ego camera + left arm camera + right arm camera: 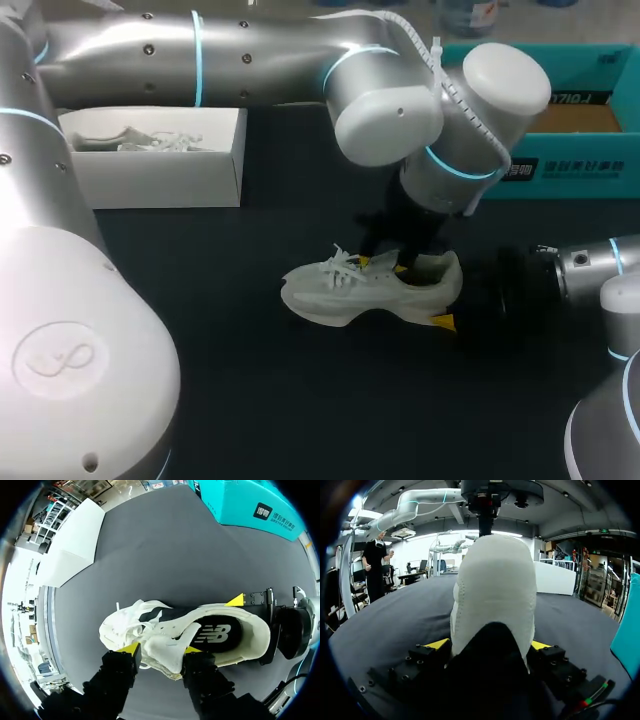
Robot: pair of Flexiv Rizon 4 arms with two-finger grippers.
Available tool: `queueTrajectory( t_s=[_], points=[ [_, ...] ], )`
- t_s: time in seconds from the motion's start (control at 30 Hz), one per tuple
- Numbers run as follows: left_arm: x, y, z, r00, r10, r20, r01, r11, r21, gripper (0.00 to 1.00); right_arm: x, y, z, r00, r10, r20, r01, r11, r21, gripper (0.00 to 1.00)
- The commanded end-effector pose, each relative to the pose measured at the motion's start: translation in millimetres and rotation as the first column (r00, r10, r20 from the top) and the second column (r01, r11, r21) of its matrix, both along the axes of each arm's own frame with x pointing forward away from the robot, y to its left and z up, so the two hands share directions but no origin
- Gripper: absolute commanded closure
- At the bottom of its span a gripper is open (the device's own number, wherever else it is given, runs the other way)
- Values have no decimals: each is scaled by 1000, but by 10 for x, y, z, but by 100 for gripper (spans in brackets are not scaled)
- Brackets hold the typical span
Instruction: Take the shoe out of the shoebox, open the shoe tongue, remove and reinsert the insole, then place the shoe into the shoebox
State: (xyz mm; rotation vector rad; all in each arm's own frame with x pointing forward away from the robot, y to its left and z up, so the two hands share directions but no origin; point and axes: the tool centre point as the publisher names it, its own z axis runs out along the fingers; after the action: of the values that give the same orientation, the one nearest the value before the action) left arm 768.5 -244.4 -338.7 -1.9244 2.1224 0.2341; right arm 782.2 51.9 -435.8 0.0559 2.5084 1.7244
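Observation:
A white sneaker (350, 292) lies on its sole on the dark table, toe toward my left arm's side. My left gripper (383, 264) comes down over its middle. In the left wrist view the raised white tongue (162, 647) fills the gap of the left gripper (161, 650), and both yellow tips press on it. The black insole (215, 635) shows inside the shoe's opening. My right gripper (489, 645) holds the heel (495, 590) from both sides, level with the table. One of its yellow tips (443, 320) shows beside the heel.
A white open box (160, 170) with a second white shoe (140, 140) inside stands at the back left. A teal shoebox (570, 165) stands at the back right, close behind my left arm's wrist. Dark tabletop (300, 400) stretches in front of the sneaker.

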Motion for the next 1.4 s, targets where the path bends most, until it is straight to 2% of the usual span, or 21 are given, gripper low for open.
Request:
queueTrajectory(
  t_s=[0.03, 0.37, 0.5, 0.6, 0.63, 0.67, 0.73, 0.77, 0.83, 0.87, 1.07, 1.13, 1.23, 1.4],
  points=[
    [-17, 220, 135, 1000, 16, 20, -15, 999, -32, 100, -9, 28, -81, 1000, -1, 0, 1, 1000, -4, 100],
    [119, 629, 300, 995, 95, 15, -93, 992, -89, 100, -9, 28, -81, 1000, -1, 0, 1, 1000, -4, 100],
    [126, 652, 313, 995, 104, 7, -103, 990, -98, 100, -9, 28, -81, 1000, -1, 0, 1, 1000, -4, 100],
    [102, 577, 334, 996, 86, -2, -85, 991, -105, 100, -9, 28, -81, 1000, -1, 0, 1, 1000, -4, 100],
    [104, 544, 343, 997, 74, -6, -74, 991, -108, 85, -9, 28, -81, 1000, -1, 0, 1, 1000, -4, 100],
    [104, 510, 353, 998, 64, -5, -65, 992, -109, 64, -9, 28, -81, 1000, -1, 0, 1, 1000, -4, 100],
    [122, 432, 375, 999, 43, -5, -43, 993, -106, 42, -9, 28, -81, 1000, -1, 0, 1, 1000, -4, 100],
    [135, 392, 386, 999, 37, -7, -38, 994, -106, 18, -9, 28, -81, 1000, -1, 0, 1, 1000, -4, 100],
    [164, 317, 402, 1000, 18, -5, -19, 995, -93, 2, -9, 28, -81, 1000, -1, 0, 1, 1000, -4, 100],
    [179, 282, 406, 1000, 8, -8, -8, 996, -86, 0, -9, 28, -81, 1000, -1, 0, 1, 1000, -4, 100],
    [292, 142, 327, 999, -28, -15, 27, 999, -42, 1, -9, 28, -81, 1000, -1, 0, 1, 1000, -4, 100],
    [330, 124, 291, 999, -29, -17, 28, 999, -30, 36, -9, 28, -81, 1000, -1, 0, 1, 1000, -4, 100],
    [364, 119, 266, 999, -31, -21, 31, 999, -22, 100, -9, 28, -81, 1000, -1, 0, 1, 1000, -4, 100],
    [362, 211, 328, 1000, -27, -15, 26, 999, -34, 100, -9, 28, -81, 1000, -1, 0, 1, 1000, -4, 100]
  ],
)
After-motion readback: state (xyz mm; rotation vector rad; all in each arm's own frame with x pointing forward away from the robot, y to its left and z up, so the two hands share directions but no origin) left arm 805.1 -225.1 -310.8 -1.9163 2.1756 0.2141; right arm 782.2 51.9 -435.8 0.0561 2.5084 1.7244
